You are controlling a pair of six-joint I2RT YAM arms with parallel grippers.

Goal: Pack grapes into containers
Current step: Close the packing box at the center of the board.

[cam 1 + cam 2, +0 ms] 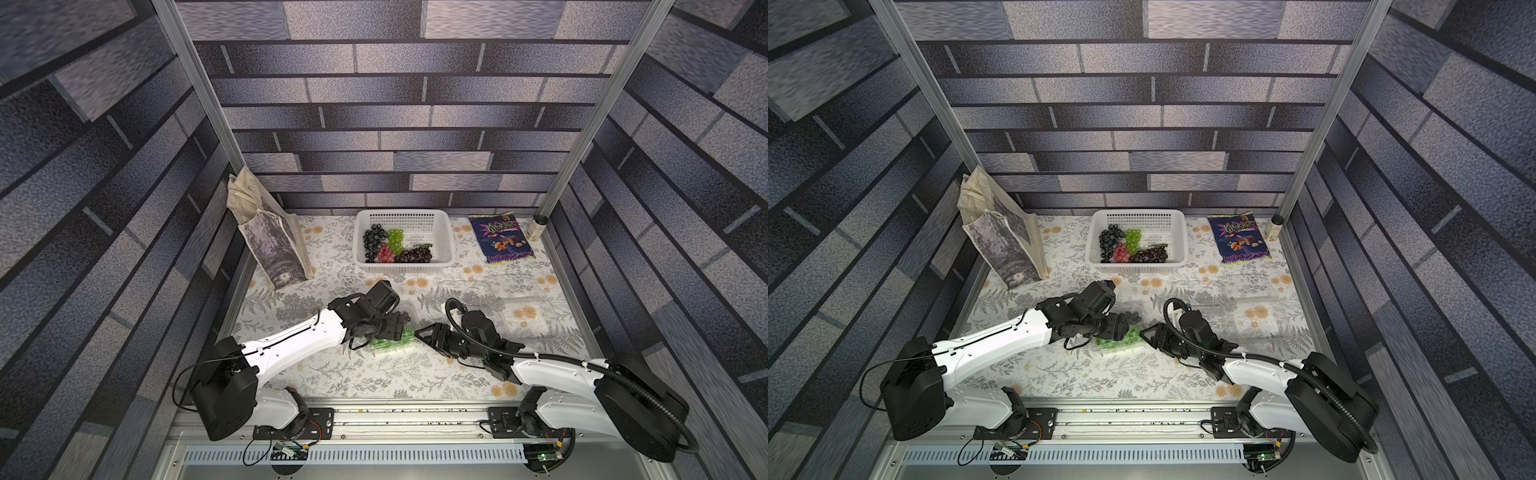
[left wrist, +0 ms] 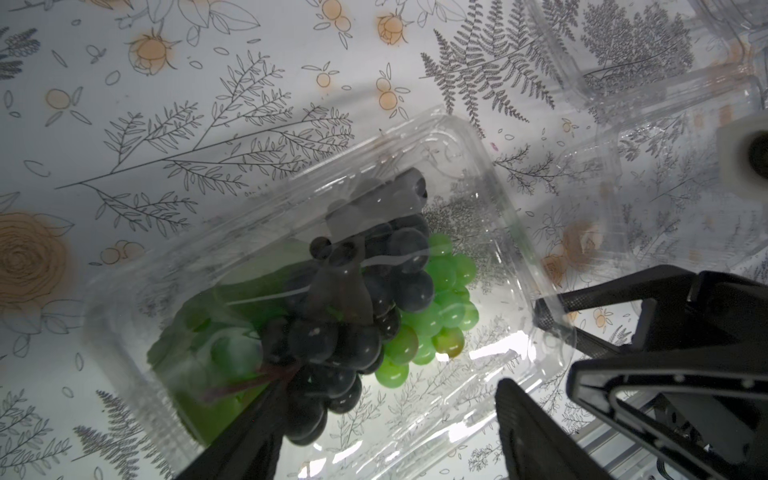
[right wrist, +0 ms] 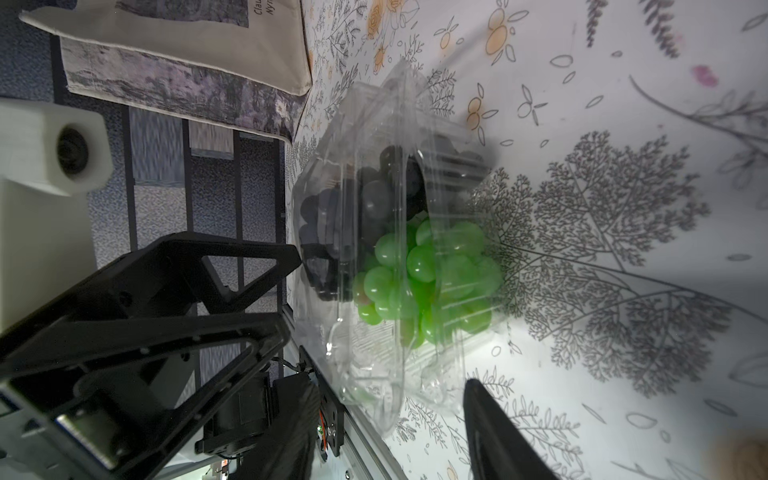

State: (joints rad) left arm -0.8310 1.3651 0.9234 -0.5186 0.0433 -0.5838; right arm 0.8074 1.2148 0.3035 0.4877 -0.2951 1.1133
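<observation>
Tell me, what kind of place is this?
Probably a staged robot test booth. Brick-printed panels on metal posts wall in a flowered tablecloth, and two robot arms sit bolted to a rail, facing a basket of grapes.

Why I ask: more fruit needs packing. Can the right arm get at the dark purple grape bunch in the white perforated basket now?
Probably yes: the dark purple grape bunch lies uncovered in the open white perforated basket, and nothing visibly bars the right gripper.
</observation>
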